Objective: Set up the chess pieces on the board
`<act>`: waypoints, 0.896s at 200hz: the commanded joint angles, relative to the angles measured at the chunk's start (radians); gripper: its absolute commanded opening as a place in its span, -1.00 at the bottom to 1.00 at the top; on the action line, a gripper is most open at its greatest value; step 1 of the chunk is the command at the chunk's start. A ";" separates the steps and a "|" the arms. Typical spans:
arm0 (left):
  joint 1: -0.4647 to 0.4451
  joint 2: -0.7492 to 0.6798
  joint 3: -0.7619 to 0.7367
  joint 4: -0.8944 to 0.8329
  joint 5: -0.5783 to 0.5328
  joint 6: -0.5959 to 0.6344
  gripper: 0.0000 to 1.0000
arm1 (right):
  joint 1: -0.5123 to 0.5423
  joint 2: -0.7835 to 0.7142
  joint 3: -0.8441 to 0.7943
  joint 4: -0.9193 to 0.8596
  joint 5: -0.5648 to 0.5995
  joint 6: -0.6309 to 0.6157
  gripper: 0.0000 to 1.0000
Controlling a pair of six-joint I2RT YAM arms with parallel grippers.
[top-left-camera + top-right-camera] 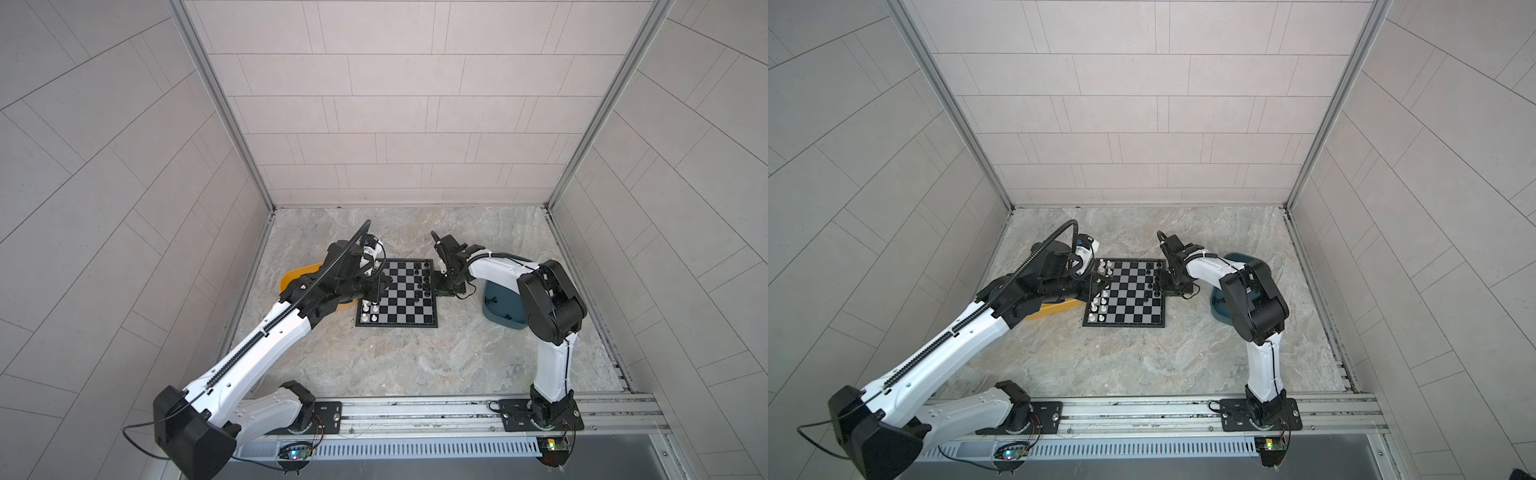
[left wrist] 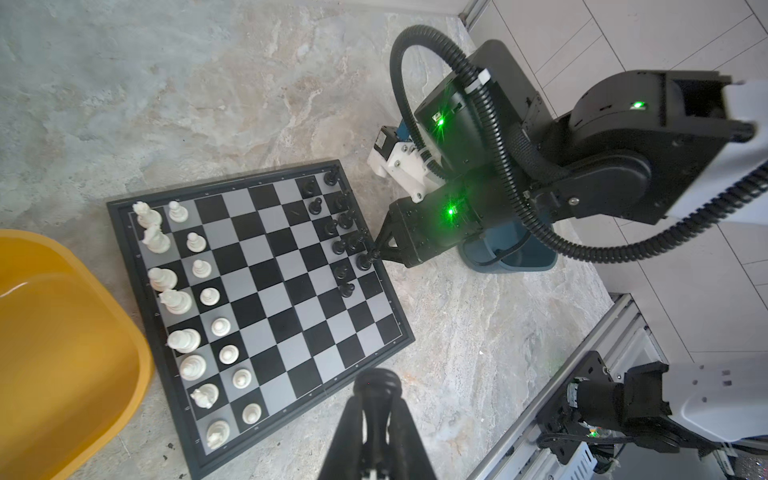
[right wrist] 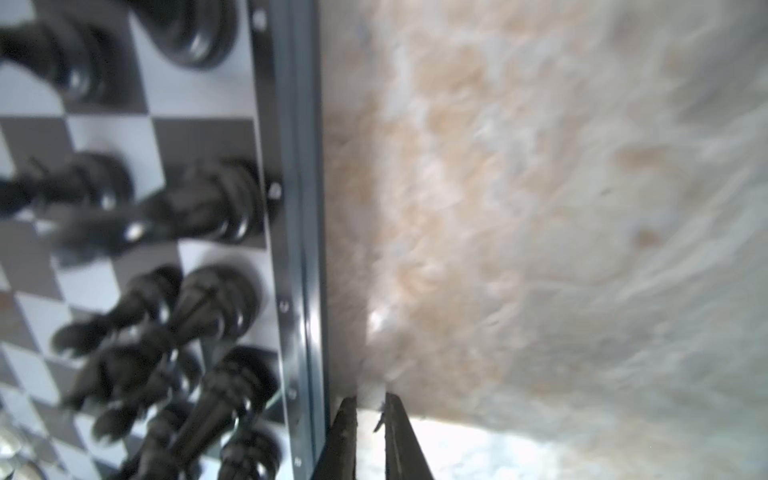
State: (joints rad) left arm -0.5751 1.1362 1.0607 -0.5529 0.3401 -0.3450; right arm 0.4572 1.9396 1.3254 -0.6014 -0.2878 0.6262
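At board [image 3: 291, 208] edge | wrist views only: right gripper [image 3: 370, 402] parted, empty | left gripper [image 2: 376, 380] closed

black chess pieces [image 3: 208, 203]: blurred | yellow tray [image 2: 62, 332]: cut off | teal tray [image 1: 500, 306]: partly hidden

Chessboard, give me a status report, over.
Left gripper shut on a black piece, by the board. Right gripper barely open, empty, at black-side edge. White pieces set; black pieces incomplete. Nothing in the way.

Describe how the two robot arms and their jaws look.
Both have white shells and black joints. The left arm carries a black ribbed cable chain along its top; the right arm has a corrugated black hose near the wrist, with green lights. The jaws are black, slim and tapered.
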 commanded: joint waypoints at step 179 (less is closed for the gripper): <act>-0.399 0.911 0.660 -0.537 -0.238 0.090 -1.00 | -0.371 -0.941 -0.232 -0.314 -0.006 -0.255 0.67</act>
State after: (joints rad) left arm -0.9726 2.0190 1.6791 -1.0340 0.1886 -0.2359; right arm 0.0902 1.0084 1.1046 -0.8921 -0.2642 0.3958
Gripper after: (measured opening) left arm 0.129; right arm 0.827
